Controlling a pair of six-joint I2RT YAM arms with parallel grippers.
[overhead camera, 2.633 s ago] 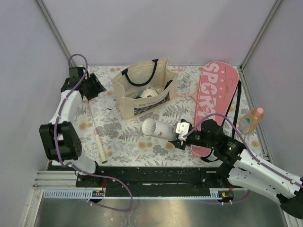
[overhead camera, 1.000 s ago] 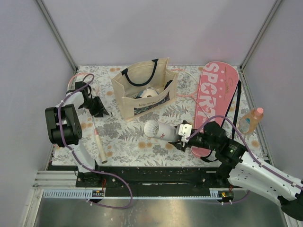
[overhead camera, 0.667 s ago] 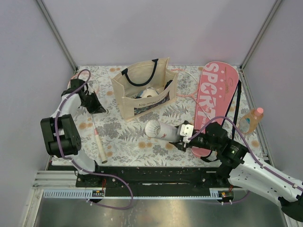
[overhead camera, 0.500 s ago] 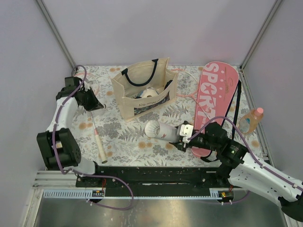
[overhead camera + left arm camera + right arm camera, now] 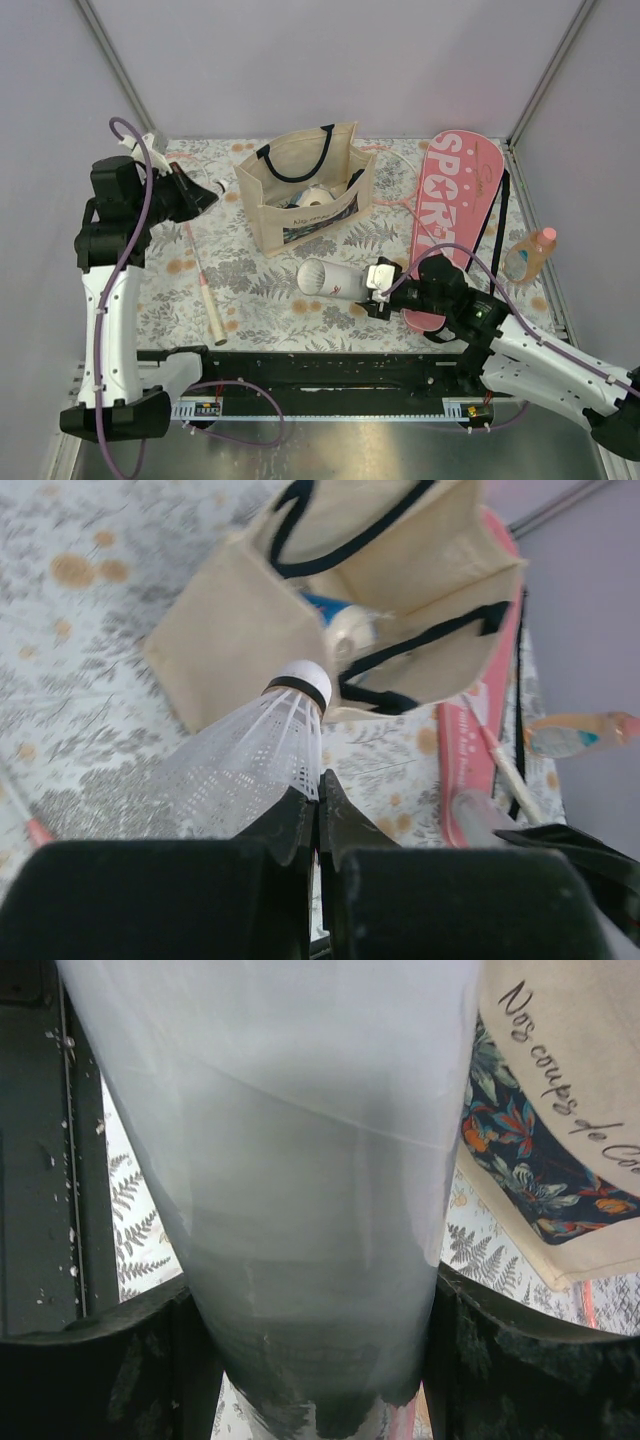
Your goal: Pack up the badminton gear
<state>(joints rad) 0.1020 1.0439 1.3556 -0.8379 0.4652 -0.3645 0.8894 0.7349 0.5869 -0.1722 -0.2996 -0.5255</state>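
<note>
Feathery conical shuttlecock (image 5: pixel 262 742); smooth, seemingly translucent tube (image 5: pixel 310 1210)

We note white feather shuttlecock (image 5: pixel 262 742), black band under cork, pinched at skirt edge in left gripper (image 5: pixel 318 785), held above surface (image 5: pixel 260 300), cork pointing away from gripper.

Long white tube (image 5: pixel 333 280), translucent, near-horizontal at front centre, right end clamped in right gripper (image 5: pixel 378 286).

Pink racket-shaped cover (image 5: pixel 455 205), white "SPORT" lettering, lies flat at right, black strap (image 5: pixel 500 225) along its right edge.

First racket (image 5: pixel 203 285) lies flat at left, white handle toward front; we cannot see its head.

Second racket (image 5: pixel 508 770): white handle lies on cover.
</note>
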